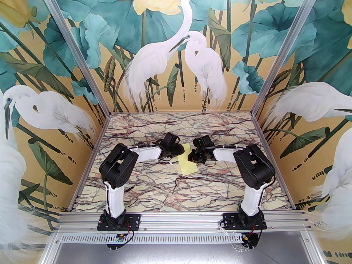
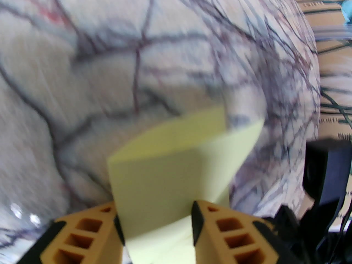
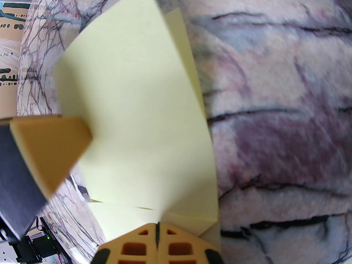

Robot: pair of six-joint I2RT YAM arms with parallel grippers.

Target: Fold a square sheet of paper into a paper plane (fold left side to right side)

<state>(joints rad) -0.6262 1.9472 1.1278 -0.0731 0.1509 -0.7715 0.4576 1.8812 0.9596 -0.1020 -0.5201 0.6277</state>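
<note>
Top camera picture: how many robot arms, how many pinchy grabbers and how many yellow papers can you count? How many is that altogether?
Robot arms: 2 (left arm, right arm)
Grippers: 2 (left gripper, right gripper)
Yellow sheet of paper: 1
Total: 5

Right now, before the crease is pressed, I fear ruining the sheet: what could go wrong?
The right end effector pinches only an edge of the yellow paper sheet; a pull might tear it or let it slip free.
The layers look offset, so the fold may set crooked.
The left end effector stands open around the sheet and could crumple it on closing.
</note>
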